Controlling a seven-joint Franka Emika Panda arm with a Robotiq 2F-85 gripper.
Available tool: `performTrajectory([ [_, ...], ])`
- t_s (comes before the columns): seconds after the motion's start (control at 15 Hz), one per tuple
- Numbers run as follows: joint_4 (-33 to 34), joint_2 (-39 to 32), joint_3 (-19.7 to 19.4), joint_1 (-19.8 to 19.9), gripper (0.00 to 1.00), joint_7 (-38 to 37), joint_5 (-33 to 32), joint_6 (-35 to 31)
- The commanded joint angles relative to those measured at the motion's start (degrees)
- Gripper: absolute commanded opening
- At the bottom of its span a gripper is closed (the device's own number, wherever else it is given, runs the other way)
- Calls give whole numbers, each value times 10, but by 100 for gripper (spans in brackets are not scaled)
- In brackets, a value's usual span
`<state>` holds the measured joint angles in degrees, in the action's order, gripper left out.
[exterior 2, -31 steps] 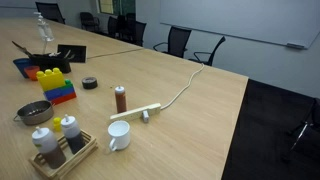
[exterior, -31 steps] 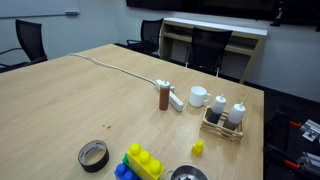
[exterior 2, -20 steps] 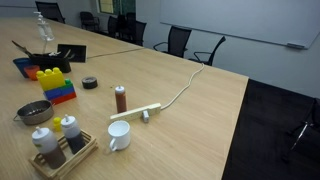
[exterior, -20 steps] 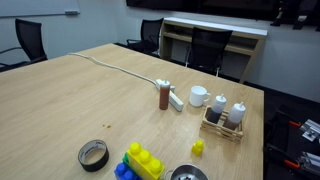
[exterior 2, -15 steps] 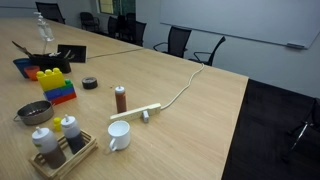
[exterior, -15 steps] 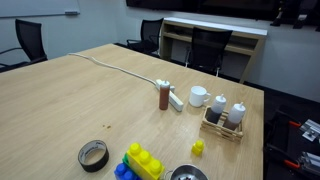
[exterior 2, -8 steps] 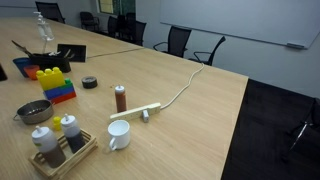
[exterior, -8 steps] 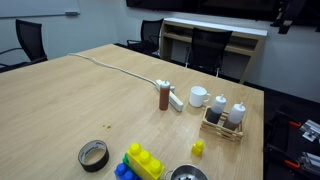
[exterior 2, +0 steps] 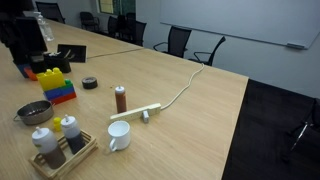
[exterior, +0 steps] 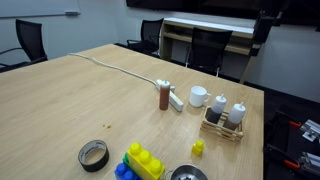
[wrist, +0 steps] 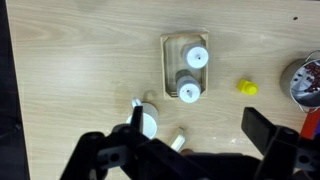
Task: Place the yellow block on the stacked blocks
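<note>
I am holding my tool (wrist: 195,160) spread apart and empty above the desk (wrist: 80,70), the yellow block (wrist: 246,87) lying up and right of it in the wrist view.

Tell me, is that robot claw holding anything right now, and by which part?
Nothing is held. The claw hangs open above the table, and the little yellow block lies on the wood, apart from it.

yellow block (wrist: 246,87), stacked blocks (exterior: 142,162) yellow-blue, perhaps red
</note>
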<state>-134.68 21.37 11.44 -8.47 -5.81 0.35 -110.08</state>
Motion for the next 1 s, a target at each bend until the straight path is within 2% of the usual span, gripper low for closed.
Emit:
performTrajectory([
  [0.0,7,-7,-3,-4,100,1,-1,1],
  [0.33,11,-14,-2,-5,100,1,2,-8],
  [0.53,19,-58,7,-22,100,0,36,-70],
  [0.73,22,-133,13,-50,100,47,74,-149],
  [0.87,31,-192,18,-64,100,92,101,-177],
  [0.93,10,-155,21,-59,100,49,77,-167],
])
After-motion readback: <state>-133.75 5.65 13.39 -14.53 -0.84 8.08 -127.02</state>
